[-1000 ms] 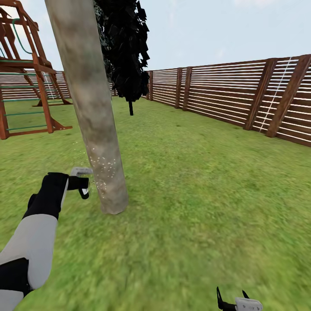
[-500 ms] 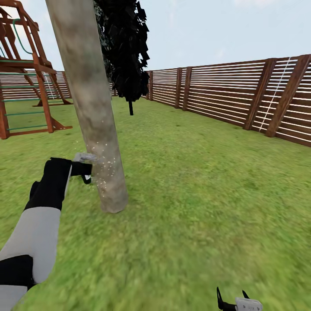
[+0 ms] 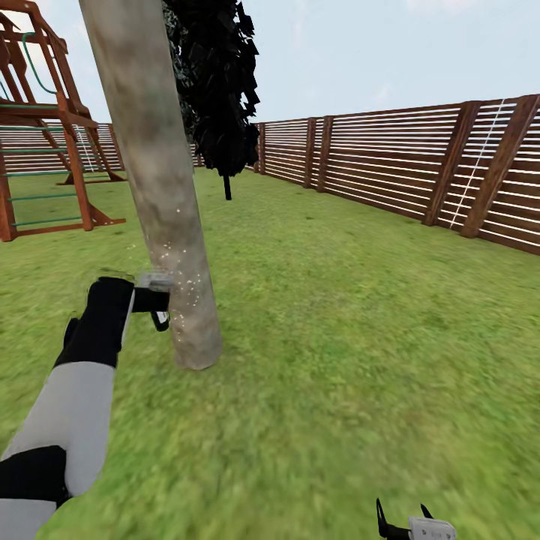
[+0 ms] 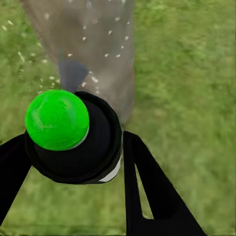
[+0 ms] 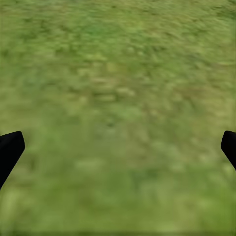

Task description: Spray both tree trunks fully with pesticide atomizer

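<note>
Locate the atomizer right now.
The atomizer sits in the left gripper, low at the head view's left, right against the pale tree trunk, whose bark carries white spray specks.

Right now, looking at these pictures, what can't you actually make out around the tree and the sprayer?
- Tree trunk: its top is cut off by the head view's upper edge, so the crown is unseen.
- Atomizer: its lower body is hidden in the left wrist view by its own black top and green cap.
- Trunk's far side: hidden in the head view by the trunk itself, so coverage there is unknown.
- Right gripper: cut off by the head view's bottom edge.
</note>
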`<state>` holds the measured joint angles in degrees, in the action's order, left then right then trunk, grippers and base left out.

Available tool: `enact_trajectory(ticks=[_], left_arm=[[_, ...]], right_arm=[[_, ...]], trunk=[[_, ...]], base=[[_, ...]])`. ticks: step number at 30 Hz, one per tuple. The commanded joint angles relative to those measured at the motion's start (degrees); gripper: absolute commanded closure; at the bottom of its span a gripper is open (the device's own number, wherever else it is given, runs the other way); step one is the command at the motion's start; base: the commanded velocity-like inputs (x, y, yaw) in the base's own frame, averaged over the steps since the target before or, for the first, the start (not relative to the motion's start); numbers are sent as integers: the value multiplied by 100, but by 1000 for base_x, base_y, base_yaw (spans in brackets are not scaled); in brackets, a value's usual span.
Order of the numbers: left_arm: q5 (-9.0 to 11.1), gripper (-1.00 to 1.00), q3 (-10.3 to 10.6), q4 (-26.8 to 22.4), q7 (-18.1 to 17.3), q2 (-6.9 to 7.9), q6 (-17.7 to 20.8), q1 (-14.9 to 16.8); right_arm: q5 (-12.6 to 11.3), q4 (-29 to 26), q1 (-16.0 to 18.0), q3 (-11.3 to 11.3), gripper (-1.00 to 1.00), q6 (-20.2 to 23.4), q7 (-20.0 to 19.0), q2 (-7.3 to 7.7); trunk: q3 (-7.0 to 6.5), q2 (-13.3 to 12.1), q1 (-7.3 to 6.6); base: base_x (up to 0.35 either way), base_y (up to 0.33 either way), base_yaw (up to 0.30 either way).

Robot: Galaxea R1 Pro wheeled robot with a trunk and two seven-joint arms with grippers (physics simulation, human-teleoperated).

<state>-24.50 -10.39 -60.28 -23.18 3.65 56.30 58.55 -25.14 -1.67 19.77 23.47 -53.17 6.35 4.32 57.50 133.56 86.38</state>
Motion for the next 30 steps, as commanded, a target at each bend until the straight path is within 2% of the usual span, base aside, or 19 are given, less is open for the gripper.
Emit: enact_trajectory(ticks=[1, 3, 5, 7, 9, 10, 11, 12, 13, 14, 15, 18, 20, 23, 27, 30], left_arm=[[17, 100, -5, -19, -5, 11, -36, -255], [16, 100, -6, -27, -16, 13, -79, -587], [17, 100, 8, -19, -4, -39, -320, -910], [22, 100, 10, 29, 42, -92, -591, -1038], [12, 100, -20, 62, 72, -234, -727, -1090], [8, 100, -35, 74, 162, -373, -761, -1102], [7, 100, -40, 139, 488, -523, -784, -1106], [12, 100, -41, 235, 774, -593, -817, -1107], [60, 100, -42, 425, 1163, -680, -1048, -1108], [232, 100, -47, 691, 1501, -748, -1457, -1108], [500, 100, -48, 999, 1911, -781, -1805, -1109], [1348, 100, -41, 1559, 2806, -801, -2442, -1110], [1752, 100, -3, 1785, 3416, -862, -2881, -1109], [1824, 100, 9, 1832, 3597, -897, -2974, -1112], [1823, 100, 3, 1773, 3560, -854, -3006, -1461], [1800, 100, 15, 1779, 3542, -843, -3006, -1566]], right_arm=[[0, 0, 0, 0, -100, 0, -2, -1], [0, 0, -1, 1, -100, 0, -2, 0], [0, 0, 0, 0, -100, 0, 0, -2], [0, 0, 0, 1, -100, 0, -2, -2], [0, 3, 0, 0, -100, 0, -2, -1], [0, 7, 0, 0, -100, 0, -2, 0], [0, 6, 0, 0, -100, 0, -3, 0], [0, 6, 0, 0, -100, 0, -3, -1], [0, 8, 0, 1, -100, 0, -3, -1], [0, 8, 0, 0, -100, 0, -3, 0], [0, 7, 0, 0, -100, 0, -3, 1], [0, 6, 0, 2, -100, 0, -2, -1], [0, 6, 0, 2, -100, 0, -2, -2], [0, 8, 0, 8, -100, 0, -3, -1], [2, 9, -1, 0, -100, 0, -2, 5], [0, 7, 0, 0, -100, 0, -3, 7]], trunk=[[-1, 0, -1], [-1, 0, -1], [-1, 0, -1], [-1, 0, -1], [-1, 0, -1], [-1, 0, -1], [-1, 0, -1], [-1, 0, -1], [-1, 0, -1], [-1, 0, -1], [-1, 0, -1], [-1, 0, -1], [-1, 0, -1], [-1, 0, -1], [-1, 0, -1], [-1, 0, -1]], base=[[0, 0, 0], [0, 0, 0], [0, 0, 0], [0, 0, 0], [0, 0, 0], [0, 0, 0], [0, 0, 0], [0, 0, 0], [0, 0, 0], [0, 0, 0], [0, 0, 0], [0, 0, 0], [0, 0, 0], [0, 0, 0], [0, 0, 0], [0, -102, 0]])
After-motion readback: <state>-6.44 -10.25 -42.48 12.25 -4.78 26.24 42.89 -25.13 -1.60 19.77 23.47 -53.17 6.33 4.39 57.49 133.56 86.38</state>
